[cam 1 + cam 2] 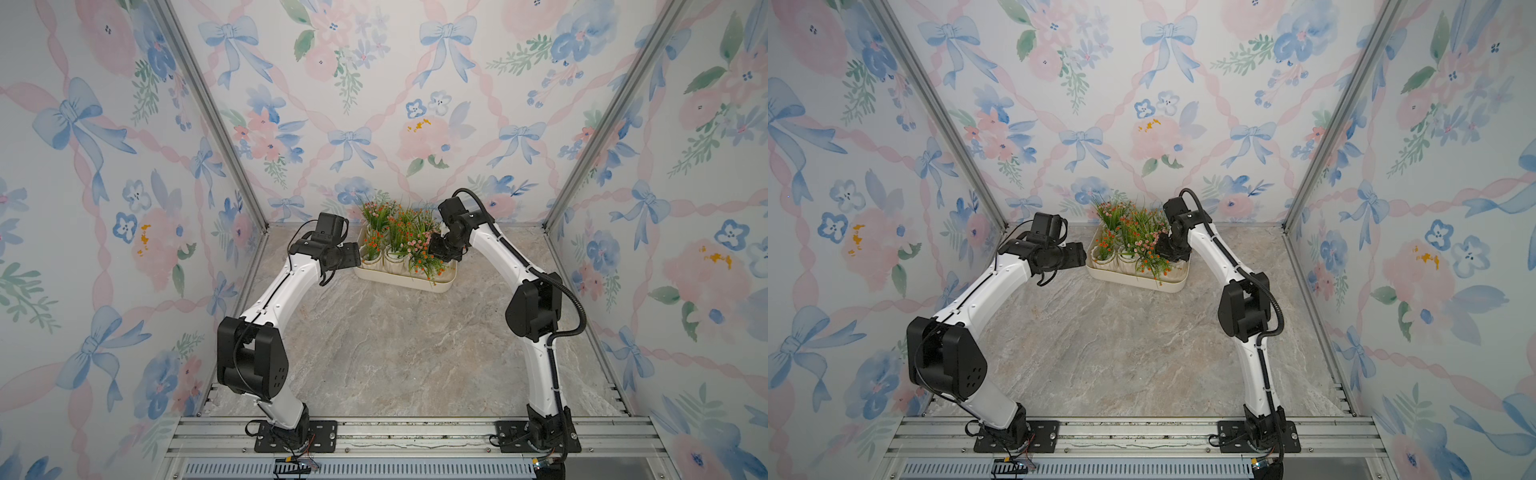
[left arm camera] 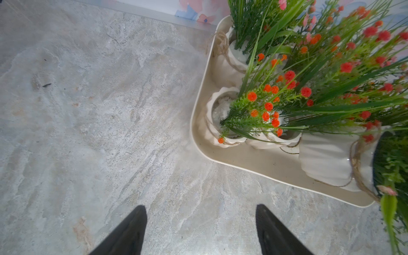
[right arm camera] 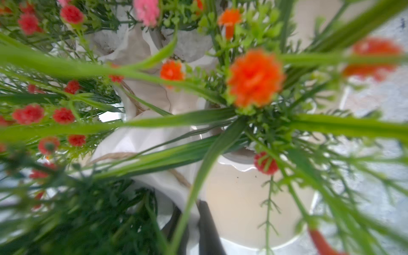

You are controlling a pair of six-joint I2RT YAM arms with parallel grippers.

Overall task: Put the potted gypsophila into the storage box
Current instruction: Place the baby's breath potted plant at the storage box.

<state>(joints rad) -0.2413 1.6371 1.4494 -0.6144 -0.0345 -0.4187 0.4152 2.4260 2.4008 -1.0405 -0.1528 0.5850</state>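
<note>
We judge it nearly done: all potted gypsophila [image 1: 395, 239] sit in the storage box [image 1: 409, 283]. Our right end effector [image 3: 192, 223] clenches the rim of a tilted pot [image 2: 326, 159], and our left end effector [image 2: 201, 207] is released above the desk [image 1: 395, 353].

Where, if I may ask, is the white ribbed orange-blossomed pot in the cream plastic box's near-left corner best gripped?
Probably the pot by its wavy rim, pinched from above beside the box wall: sprigs lean away, baring that edge.
</note>
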